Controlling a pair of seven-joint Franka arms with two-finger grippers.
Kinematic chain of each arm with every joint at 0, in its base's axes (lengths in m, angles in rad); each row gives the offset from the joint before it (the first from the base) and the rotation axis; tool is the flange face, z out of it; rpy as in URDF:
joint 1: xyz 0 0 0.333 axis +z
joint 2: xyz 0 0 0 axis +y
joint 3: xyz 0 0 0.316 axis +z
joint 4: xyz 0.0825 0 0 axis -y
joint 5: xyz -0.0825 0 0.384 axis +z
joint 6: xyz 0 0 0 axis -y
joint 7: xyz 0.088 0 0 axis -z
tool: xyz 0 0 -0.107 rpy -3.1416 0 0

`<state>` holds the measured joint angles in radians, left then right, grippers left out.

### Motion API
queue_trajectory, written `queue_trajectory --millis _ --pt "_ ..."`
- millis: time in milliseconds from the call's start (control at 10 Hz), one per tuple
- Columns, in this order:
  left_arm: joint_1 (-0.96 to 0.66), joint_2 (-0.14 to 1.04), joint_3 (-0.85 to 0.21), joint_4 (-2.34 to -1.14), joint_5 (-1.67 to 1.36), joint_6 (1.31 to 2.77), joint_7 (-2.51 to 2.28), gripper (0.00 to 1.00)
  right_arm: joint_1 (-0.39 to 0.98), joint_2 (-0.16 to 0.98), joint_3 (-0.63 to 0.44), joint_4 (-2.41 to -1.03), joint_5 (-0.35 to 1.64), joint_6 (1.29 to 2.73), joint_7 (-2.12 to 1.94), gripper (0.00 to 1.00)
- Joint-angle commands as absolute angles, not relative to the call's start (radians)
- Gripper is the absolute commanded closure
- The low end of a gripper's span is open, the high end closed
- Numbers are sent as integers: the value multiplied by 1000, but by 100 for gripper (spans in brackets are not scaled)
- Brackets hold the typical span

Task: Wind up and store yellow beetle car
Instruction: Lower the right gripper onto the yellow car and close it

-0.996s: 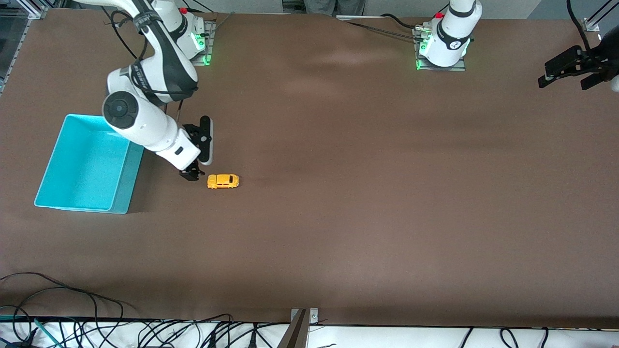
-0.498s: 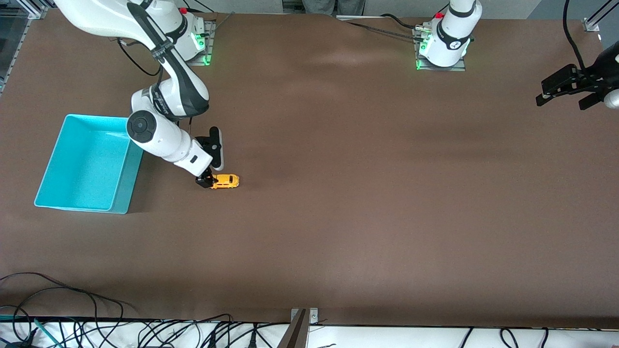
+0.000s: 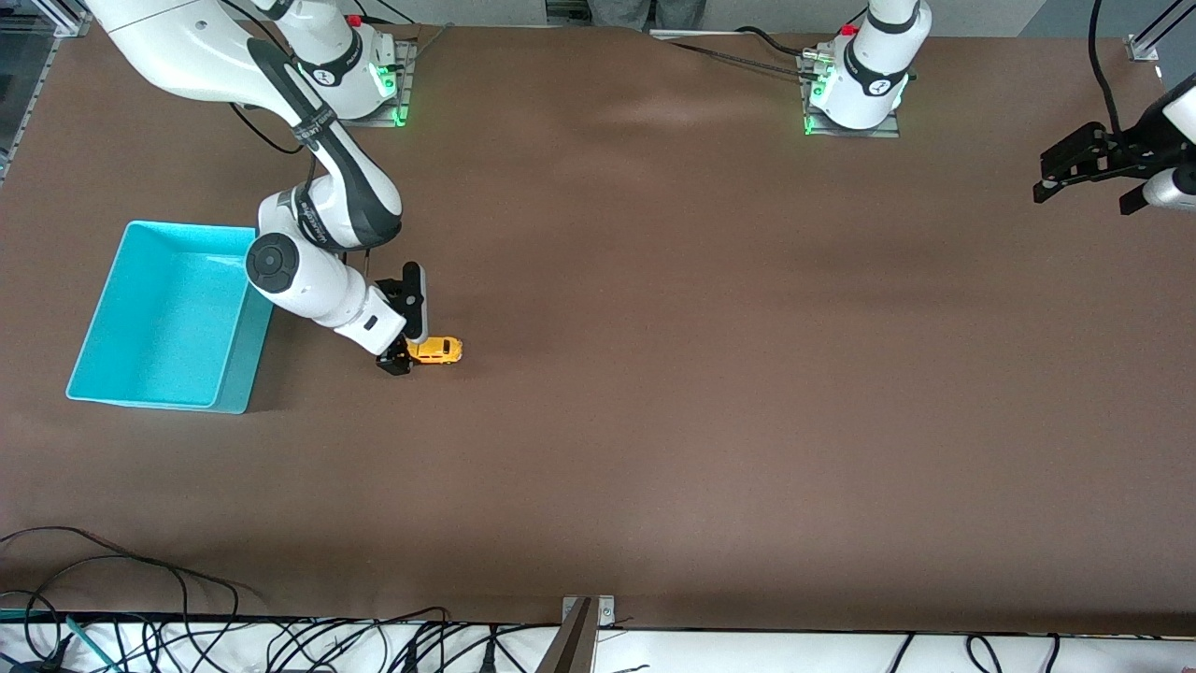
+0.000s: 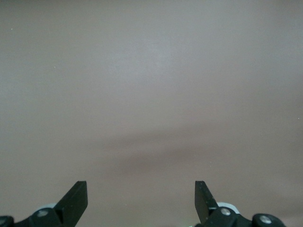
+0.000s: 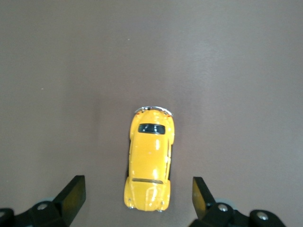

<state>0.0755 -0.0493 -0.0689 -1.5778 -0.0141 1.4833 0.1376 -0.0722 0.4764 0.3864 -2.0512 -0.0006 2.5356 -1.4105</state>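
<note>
The yellow beetle car stands on the brown table, beside the turquoise bin on the side toward the left arm's end. My right gripper is open, low over the end of the car that faces the bin. In the right wrist view the car lies lengthwise, its near end between my spread fingertips, which do not touch it. My left gripper is open and empty, held in the air over the left arm's end of the table. The left wrist view shows only its fingertips over bare table.
The turquoise bin is open-topped and holds nothing. Cables run along the table edge nearest the front camera, and a metal bracket stands at that edge's middle.
My right gripper lowered almost straight down until its open fingers sit at the car's end. The car has not moved. The left gripper drifted slightly.
</note>
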Motion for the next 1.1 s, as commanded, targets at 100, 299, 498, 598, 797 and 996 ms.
queue_trajectory --millis 100,299,498,598,797,996 --pt "78 -64 -77 -1592 12 1480 160 0 -78 523 385 -2036 -6 2606 -1376 0" --pt "78 -63 -77 -1591 12 1480 158 0 -77 549 387 -2042 -11 2635 -1373 0" --pt "78 -61 -77 -1582 12 1480 158 0 -74 563 387 -2045 -9 2658 -1373 0" --pt "77 -61 -77 -1577 12 1480 160 0 -72 572 387 -2049 -9 2681 -1373 1" --pt "75 -61 -78 -1577 12 1480 160 0 -69 575 388 -2049 -15 2683 -1397 94" --pt "75 -61 -80 -1577 12 1480 160 0 -66 574 390 -2048 -15 2683 -1394 100"
